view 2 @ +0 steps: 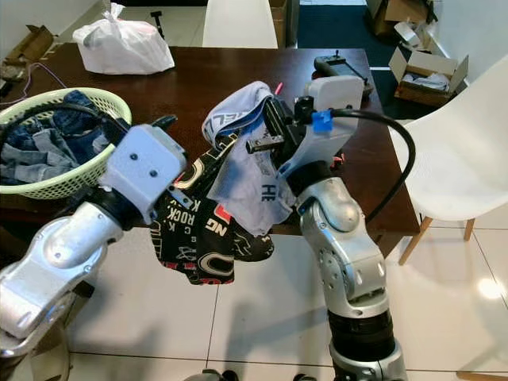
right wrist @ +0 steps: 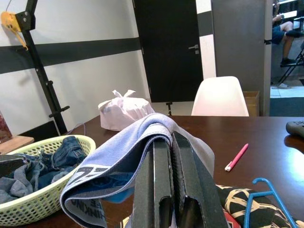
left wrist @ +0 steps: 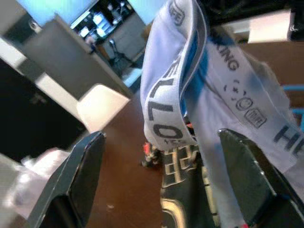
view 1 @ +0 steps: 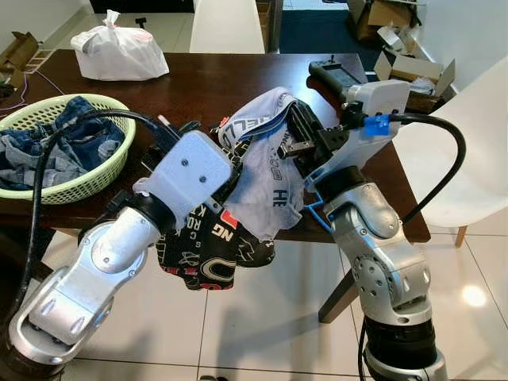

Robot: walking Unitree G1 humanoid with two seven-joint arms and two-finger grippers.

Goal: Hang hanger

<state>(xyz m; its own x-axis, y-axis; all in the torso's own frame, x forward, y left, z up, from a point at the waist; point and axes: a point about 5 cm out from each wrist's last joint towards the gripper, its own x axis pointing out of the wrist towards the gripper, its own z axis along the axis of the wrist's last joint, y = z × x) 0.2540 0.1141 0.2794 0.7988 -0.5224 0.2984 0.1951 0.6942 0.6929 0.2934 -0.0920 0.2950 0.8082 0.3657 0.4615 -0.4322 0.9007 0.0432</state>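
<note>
My right gripper [view 1: 292, 141] is raised over the table's front edge. Its fingers [right wrist: 164, 190] are shut, and a light grey pair of underwear [view 1: 266, 171] with a "HELLO" waistband [left wrist: 161, 109] is draped over and caught in them. My left gripper [left wrist: 166, 156] is open, one finger on each side of that waistband, touching nothing. A black garment [view 1: 206, 254] with red and white lettering hangs below the grey one, off the table edge. A blue hanger [right wrist: 266, 197] lies under the cloth by my right wrist, and part of the blue hanger [view 1: 316, 213] pokes out below.
On the dark wooden table [view 1: 206, 87] stand a green basket [view 1: 87, 178] of jeans at the left, a white knotted bag [view 1: 119, 51] at the back and a black device [view 1: 337, 75] at the right. A pink pen [right wrist: 236, 157] lies on it. White chairs [view 1: 476, 159] stand beside it.
</note>
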